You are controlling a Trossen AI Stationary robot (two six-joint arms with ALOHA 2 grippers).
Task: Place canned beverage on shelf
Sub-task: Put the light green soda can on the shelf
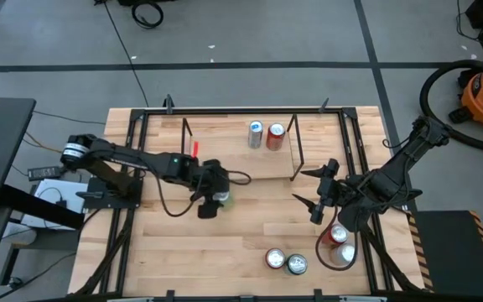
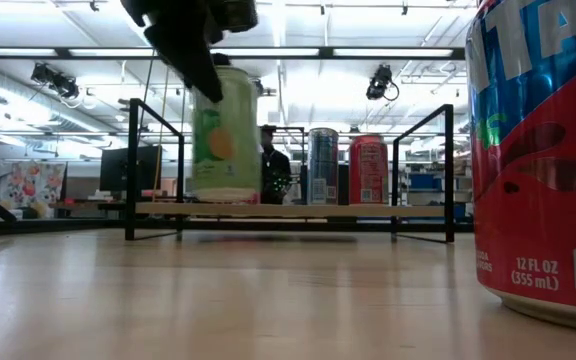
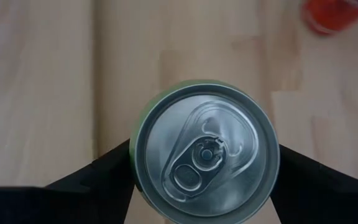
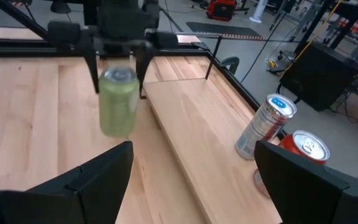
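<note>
Green can [image 1: 220,198]: upright, long axis vertical, pinched at its sides by the left gripper [image 1: 210,193] and held clear of the table, just short of the shelf [image 1: 225,159] front edge. Shelf deck lies at 12 o'clock from the can; open deck there, two cans [image 1: 265,134] standing toward 1 o'clock. Right gripper [image 1: 319,193], fingers spread and empty, waits at 3 o'clock, well apart.

Pale wood counter [image 1: 183,252], smooth, faint satin sheen, visible grain. Shelf [image 2: 288,210]: thin matt black metal rods, light wood deck. Green can [image 3: 205,152]: brushed silvery metal lid, dull gleam; printed side glossy. Red can [image 2: 543,160]: glossy printed metal. Left tool [image 3: 204,180]: matt black fingers [image 3: 98,180], plastic-looking. Right tool [image 4: 191,180]: same matt black.
</note>
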